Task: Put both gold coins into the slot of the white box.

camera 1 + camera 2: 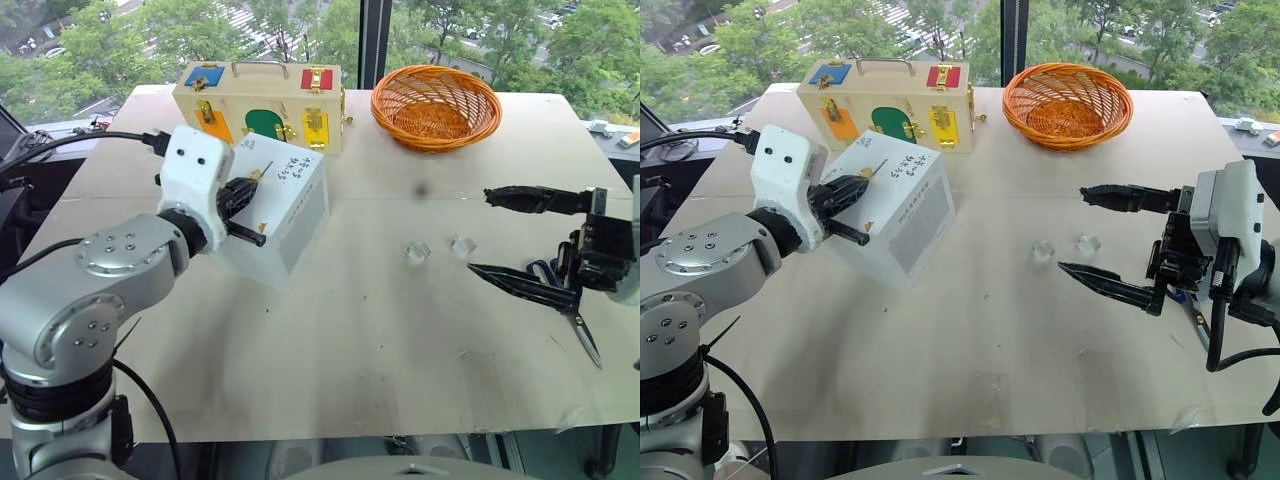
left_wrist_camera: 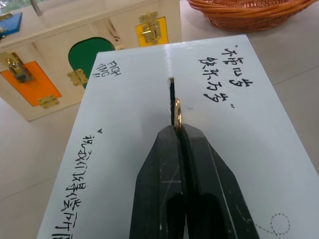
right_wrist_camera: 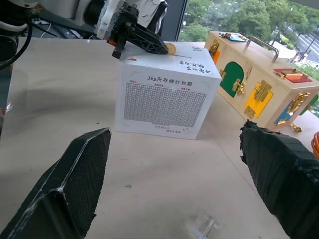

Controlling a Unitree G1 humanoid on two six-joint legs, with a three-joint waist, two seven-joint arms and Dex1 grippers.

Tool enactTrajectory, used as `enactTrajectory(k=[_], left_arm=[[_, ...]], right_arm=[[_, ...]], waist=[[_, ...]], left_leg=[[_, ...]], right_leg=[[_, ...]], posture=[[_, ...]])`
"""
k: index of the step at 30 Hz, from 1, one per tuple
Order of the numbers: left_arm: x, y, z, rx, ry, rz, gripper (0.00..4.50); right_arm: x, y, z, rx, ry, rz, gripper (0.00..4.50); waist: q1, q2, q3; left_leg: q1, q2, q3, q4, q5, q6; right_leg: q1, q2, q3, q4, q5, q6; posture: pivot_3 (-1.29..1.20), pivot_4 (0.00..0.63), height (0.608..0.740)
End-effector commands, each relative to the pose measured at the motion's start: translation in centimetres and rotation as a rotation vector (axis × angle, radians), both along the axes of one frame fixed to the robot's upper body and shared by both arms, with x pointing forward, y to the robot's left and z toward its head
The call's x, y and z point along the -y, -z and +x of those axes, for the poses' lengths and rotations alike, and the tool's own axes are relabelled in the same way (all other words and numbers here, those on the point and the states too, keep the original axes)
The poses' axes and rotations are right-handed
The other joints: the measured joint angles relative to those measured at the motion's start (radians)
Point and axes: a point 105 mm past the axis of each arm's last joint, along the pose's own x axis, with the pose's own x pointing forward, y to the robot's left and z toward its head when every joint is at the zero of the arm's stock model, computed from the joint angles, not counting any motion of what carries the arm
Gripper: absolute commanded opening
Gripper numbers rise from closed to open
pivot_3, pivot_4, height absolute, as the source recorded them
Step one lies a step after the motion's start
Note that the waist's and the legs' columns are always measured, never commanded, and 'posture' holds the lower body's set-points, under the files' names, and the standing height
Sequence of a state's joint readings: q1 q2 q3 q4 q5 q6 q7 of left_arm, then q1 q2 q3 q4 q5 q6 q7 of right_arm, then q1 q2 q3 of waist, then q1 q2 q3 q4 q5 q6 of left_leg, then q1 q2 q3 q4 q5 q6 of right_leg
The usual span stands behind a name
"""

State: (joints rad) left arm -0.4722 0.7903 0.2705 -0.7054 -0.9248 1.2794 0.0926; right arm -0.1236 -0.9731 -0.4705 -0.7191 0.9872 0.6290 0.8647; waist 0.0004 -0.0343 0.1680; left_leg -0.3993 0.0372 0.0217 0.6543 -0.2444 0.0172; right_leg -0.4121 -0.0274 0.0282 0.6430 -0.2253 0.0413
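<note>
Over the white box (image 2: 149,149), the left gripper (image 2: 178,130) pinches a gold coin (image 2: 177,112) on edge, the coin's rim right at the dark slot (image 2: 171,99) on the box's top face. Behind the box stands a wooden case (image 1: 262,105) with coloured doors, and a wicker basket (image 1: 436,106) beside it. Off to the right, the right gripper (image 1: 500,235) hangs with its fingers spread wide, holding nothing, above scissors (image 1: 578,325) and near two clear plastic holders (image 1: 417,251).
</note>
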Motion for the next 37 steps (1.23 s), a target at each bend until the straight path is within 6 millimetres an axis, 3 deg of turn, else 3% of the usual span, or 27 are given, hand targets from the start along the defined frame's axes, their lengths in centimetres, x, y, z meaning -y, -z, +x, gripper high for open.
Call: enactTrajectory(k=[1, 5, 8, 10, 13, 16, 19, 22, 29, 37], left_arm=[[-0.1, -0.4, -0.1, 0.011, -0.011, 0.006, 0.0], [-0.2, -0.4, 0.0, 0.005, -0.021, 0.0, 0.0], [-0.5, -0.7, 0.0, 0.02, -0.037, -0.02, 0.83], [-0.2, -1.4, -0.1, 0.056, -0.023, -0.062, 1.74], [1.6, -3.9, -1.0, 0.164, 0.134, -0.163, 3.05], [3.8, -5.5, -3.2, 0.219, 0.365, -0.228, 3.05], [6.1, -4.3, -6.9, 0.164, 0.652, -0.253, 3.05], [6.5, -2.6, -9.1, 0.045, 0.804, -0.319, 3.05], [3.9, 3.2, -10.3, -0.149, 0.773, -0.268, 3.05], [1.1, 6.9, -10.8, -0.205, 0.719, -0.223, 3.05]], right_arm=[[0.0, -0.6, -0.2, 0.043, -0.002, -0.004, 4.44], [-0.2, -0.6, -0.1, 0.044, -0.003, -0.003, 4.44], [-0.3, -0.6, 0.0, 0.043, -0.002, -0.002, 4.5], [-0.4, -0.5, 0.1, 0.041, 0.001, -0.003, 4.5], [-0.3, -0.4, 0.3, 0.039, 0.016, 0.0, 4.5], [-0.2, -0.3, 0.7, 0.04, 0.043, 0.002, 4.5], [0.1, 0.4, 0.7, 0.027, 0.082, 0.007, 4.5], [1.5, 2.2, 0.5, -0.041, 0.162, -0.004, 4.5], [6.1, 7.1, -2.3, -0.196, 0.372, -0.098, 4.5], [9.2, 9.6, -5.0, -0.268, 0.524, -0.129, 4.5]], waist=[[0.001, 0.0, 0.0], [0.005, 0.0, 0.0], [0.005, 0.0, 0.0], [0.007, 0.0, 0.0], [0.012, -0.001, 0.0], [0.012, -0.001, 0.0], [0.01, -0.001, 0.0], [0.013, -0.001, 0.0], [0.016, 0.0, -0.001], [0.013, 0.002, -0.004]], left_leg=[[0.0, 0.0, 0.0, 0.0, 0.0, 0.0], [0.0, 0.0, 0.0, 0.0, 0.0, 0.0], [0.0, 0.0, 0.0, 0.0, 0.0, 0.0], [0.0, 0.0, 0.0, 0.0, 0.0, 0.0], [0.0, 0.0, 0.0, 0.001, 0.0, 0.0], [-0.001, 0.0, 0.0, 0.001, 0.0, 0.0], [0.0, 0.0, 0.0, 0.001, 0.0, 0.0], [0.0, 0.001, 0.0, 0.0, 0.0, 0.0], [0.001, 0.0, 0.002, 0.001, 0.0, 0.0], [0.005, 0.003, 0.001, 0.002, 0.0, 0.0]], right_leg=[[0.0, 0.0, 0.0, 0.0, 0.0, 0.0], [0.0, 0.0, 0.0, 0.0, 0.0, 0.0], [0.0, 0.0, 0.0, 0.0, 0.0, 0.0], [0.0, 0.0, 0.0, 0.0, 0.0, 0.0], [0.0, 0.0, 0.0, 0.0, 0.0, 0.0], [0.0, 0.0, 0.0, 0.0, 0.0, 0.0], [0.0, -0.001, 0.0, 0.0, 0.0, 0.0], [0.0, -0.002, 0.0, 0.0, 0.0, 0.0], [0.002, -0.001, -0.001, 0.0, -0.003, -0.003], [0.002, -0.004, 0.0, 0.0, -0.005, 0.0]], posture=[[0.0, 0.15, 0.74], [0.0, 0.15, 0.74], [0.0, 0.15, 0.74], [0.0, 0.15, 0.74], [0.0, 0.15, 0.74], [0.0, 0.15, 0.74], [0.0, 0.15, 0.74], [0.0, 0.15, 0.74], [0.0, 0.15, 0.74], [0.0, 0.15, 0.74]])
